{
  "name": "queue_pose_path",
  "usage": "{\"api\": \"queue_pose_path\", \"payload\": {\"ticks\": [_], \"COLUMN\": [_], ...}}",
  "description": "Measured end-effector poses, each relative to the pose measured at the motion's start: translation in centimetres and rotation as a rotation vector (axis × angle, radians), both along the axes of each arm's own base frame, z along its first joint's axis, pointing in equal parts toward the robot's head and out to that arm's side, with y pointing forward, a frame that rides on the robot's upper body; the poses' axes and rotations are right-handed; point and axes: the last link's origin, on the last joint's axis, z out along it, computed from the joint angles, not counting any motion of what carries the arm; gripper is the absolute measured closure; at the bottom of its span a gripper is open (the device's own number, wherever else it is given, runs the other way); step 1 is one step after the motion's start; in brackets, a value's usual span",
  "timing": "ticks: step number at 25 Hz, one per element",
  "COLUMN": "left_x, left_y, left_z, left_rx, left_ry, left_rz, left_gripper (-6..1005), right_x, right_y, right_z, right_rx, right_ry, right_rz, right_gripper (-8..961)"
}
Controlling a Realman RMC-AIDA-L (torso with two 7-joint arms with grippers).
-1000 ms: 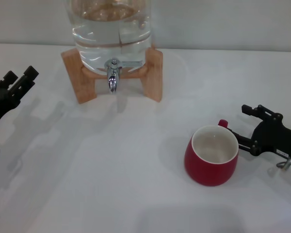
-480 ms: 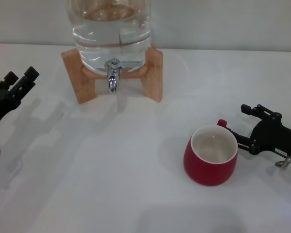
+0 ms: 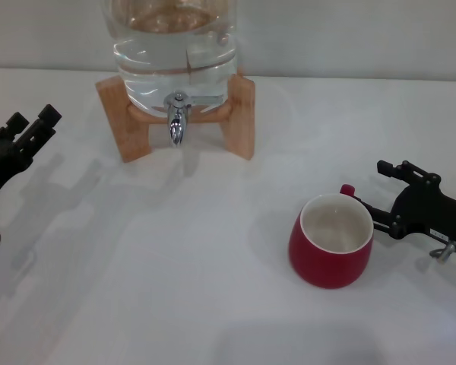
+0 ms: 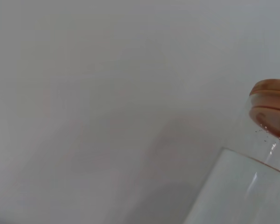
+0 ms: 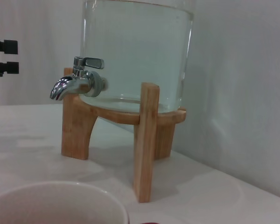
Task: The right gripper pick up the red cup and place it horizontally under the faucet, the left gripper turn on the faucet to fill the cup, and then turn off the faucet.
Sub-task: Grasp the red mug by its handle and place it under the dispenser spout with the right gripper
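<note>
Red cup (image 3: 331,242): stood upright on the white tabletop (image 3: 175,251), at about 4 o'clock from the faucet (image 3: 176,120) and well apart from it. Right pincer (image 3: 376,194): at the cup's 3 o'clock, fingers spread; the lower finger seemingly touched the rim by the handle, though contact was unclear. Right wrist view alone showed the faucet lever (image 5: 89,61) and wooden stand (image 5: 147,140) side-on. Left pincer (image 3: 32,122): at 9 o'clock, wide open, holding nothing.

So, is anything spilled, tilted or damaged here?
Nothing stands out. The red cup stands upright and empty by the right gripper; no water runs from the faucet; the table looks dry.
</note>
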Motion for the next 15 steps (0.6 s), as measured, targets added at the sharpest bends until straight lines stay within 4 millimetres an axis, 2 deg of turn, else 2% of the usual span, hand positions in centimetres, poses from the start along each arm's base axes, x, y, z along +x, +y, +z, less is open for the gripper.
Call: {"api": "queue_pose_path", "payload": {"ticks": [15], "left_x": [0.0], "left_y": [0.0], "left_z": [-0.01], "left_rx": [-0.001], "left_ry": [-0.002], "left_rz": [0.001], "left_gripper": [135], "right_x": [-0.04], "right_y": [-0.01], "right_z": [-0.13], "right_rx": [-0.005], "right_ry": [-0.001], "right_rz": [-0.001], "right_gripper": [214]}}
